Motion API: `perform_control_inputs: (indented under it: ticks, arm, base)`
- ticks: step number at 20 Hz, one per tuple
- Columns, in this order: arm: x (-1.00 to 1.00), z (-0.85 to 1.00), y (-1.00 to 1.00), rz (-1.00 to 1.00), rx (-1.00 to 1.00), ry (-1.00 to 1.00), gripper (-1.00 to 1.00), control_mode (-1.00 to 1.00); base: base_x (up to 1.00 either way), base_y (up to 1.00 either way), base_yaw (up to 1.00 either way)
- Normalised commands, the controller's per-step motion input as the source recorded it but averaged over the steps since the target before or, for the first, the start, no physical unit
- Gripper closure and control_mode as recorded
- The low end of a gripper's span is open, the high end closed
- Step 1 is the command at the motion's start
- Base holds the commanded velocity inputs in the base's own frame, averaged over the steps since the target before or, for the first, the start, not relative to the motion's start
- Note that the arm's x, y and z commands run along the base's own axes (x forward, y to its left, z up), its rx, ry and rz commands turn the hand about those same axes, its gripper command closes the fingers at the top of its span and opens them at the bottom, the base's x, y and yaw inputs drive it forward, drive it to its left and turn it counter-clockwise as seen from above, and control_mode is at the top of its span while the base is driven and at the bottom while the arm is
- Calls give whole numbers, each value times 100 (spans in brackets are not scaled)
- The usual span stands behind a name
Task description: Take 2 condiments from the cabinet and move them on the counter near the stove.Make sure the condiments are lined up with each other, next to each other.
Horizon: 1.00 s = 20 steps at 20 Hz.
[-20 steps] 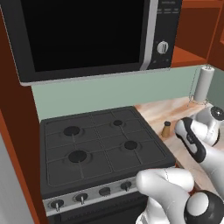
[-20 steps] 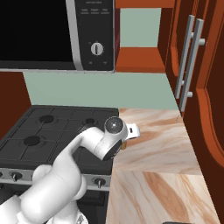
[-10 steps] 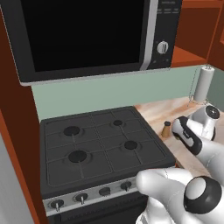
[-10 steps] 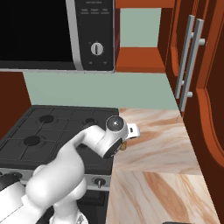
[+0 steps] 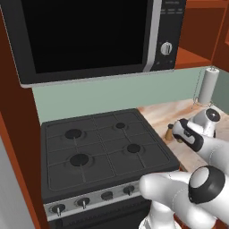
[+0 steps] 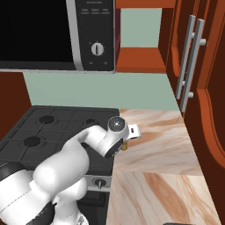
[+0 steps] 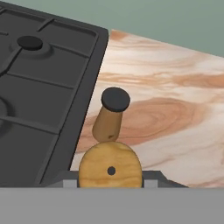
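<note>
While lowering near the stove (image 7: 48, 83), gripped tan-topped shaker (image 7: 110, 166) between gripper (image 7: 111, 183) jaws, just right of stove edge. Kept right beside black-capped shaker (image 7: 111, 114) standing on counter (image 7: 175, 105), likely to line both up side by side.

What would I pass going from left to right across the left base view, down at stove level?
Stove → black-capped condiment shaker on the counter → paper towel roll at the back right.
</note>
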Motion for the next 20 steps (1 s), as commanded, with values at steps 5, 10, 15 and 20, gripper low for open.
perform_control_inputs:
  ticks: [5,10,15,20]
  arm:
    - [17,-13,0,0,0,0,100,-100]
    - [15,-12,0,0,0,0,100,-100]
    - [15,-11,0,0,0,0,100,-100]
    - [14,-10,0,0,0,0,100,-100]
  base:
    - [0,0,0]
    - [0,0,0]
    - [0,0,0]
    - [0,0,0]
